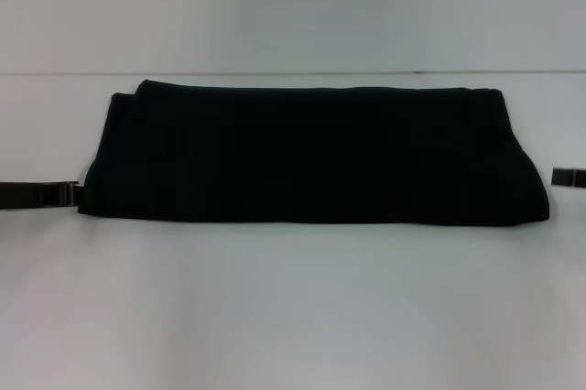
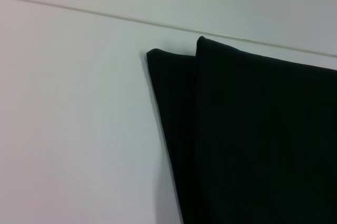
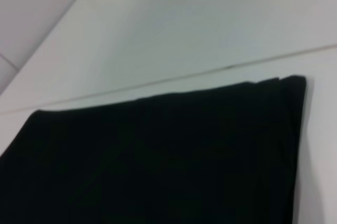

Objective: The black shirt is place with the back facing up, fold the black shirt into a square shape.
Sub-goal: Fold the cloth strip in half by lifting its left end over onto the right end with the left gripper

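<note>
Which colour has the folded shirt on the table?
Plain black shirt, no print showing; the head view shows it best.

A white table (image 1: pixel 293 308) is seen bearing a single item, the black shirt (image 1: pixel 311 154), which is laid flat on it as a wide folded band with no lettering showing. The band is spread between the left gripper (image 1: pixel 57 194) and the right gripper (image 1: pixel 569 176), its left end just beside the former, its right end a little apart from the latter. Layered edges are shown at that left end in the left wrist view, one fold lying over another. Bare tabletop is left on the near side of the cloth, and a thin seam is visible beyond it.
</note>
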